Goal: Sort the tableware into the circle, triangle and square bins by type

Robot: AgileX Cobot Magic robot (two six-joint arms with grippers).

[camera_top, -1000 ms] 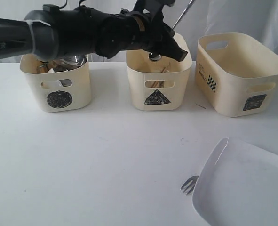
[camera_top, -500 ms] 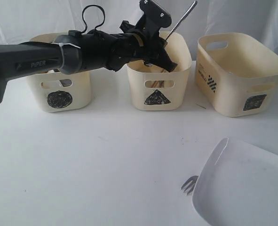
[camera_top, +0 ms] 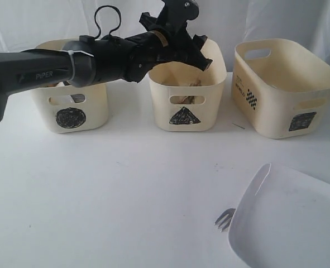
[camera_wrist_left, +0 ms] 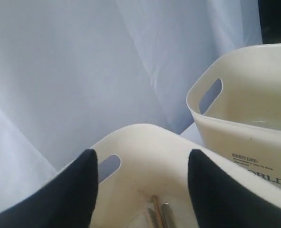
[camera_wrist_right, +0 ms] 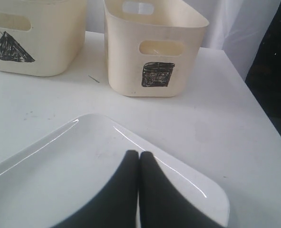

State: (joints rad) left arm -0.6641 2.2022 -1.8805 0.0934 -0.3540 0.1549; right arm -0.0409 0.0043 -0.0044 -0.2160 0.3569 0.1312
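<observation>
My left gripper [camera_top: 194, 54] hovers over the triangle bin [camera_top: 187, 95] and is open, with nothing between its fingers [camera_wrist_left: 85, 190]. In the left wrist view a wooden chopstick [camera_wrist_left: 155, 209] and a steel handle [camera_wrist_left: 165, 213] lie inside that bin [camera_wrist_left: 145, 142]. The large white plate [camera_top: 290, 220] sits at the near right, with the steel fork [camera_top: 225, 218] against its left edge. My right gripper [camera_wrist_right: 139, 156] is shut and empty just above the plate [camera_wrist_right: 59, 161]; the exterior view does not show it.
The circle bin [camera_top: 70, 106] stands at the back left, partly behind my left arm. At the back right is the square bin [camera_top: 285, 89], also in the right wrist view [camera_wrist_right: 152, 52] and the left wrist view [camera_wrist_left: 254, 123]. White drapes hang behind.
The left gripper held a steel utensil with its handle pointing up over the triangle bin. Its jaws have opened and the utensil is gone from them. The right gripper has stayed shut.
</observation>
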